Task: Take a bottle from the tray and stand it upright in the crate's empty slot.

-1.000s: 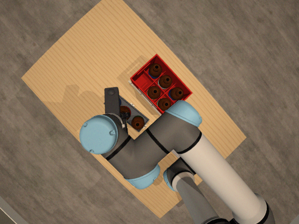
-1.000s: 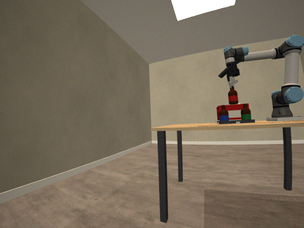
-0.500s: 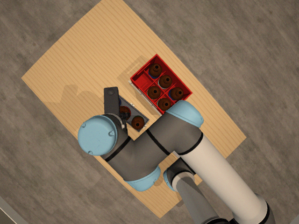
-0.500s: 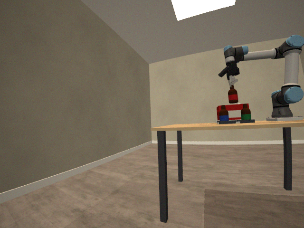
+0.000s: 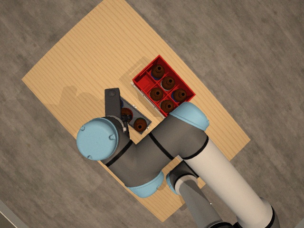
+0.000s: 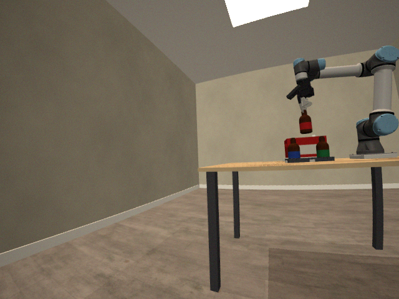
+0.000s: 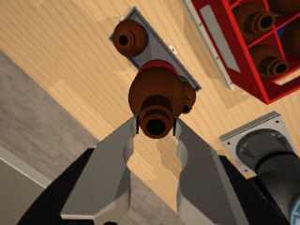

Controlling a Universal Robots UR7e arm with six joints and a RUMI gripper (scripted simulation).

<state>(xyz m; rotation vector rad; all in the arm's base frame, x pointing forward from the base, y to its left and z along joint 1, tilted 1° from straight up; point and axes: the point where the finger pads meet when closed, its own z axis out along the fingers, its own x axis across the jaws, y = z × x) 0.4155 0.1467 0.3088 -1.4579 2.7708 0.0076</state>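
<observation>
The pale wooden table bears a red rectangular crate near one long edge, one slot empty. The grey shallow tray holds two brown bottles, blue- and green-labelled. Above it, the jaws grip a red-labelled brown bottle by its neck.

The gripper is rising towards twelve o'clock, as I'm seeing it, carrying the red-banded bottle higher.
</observation>
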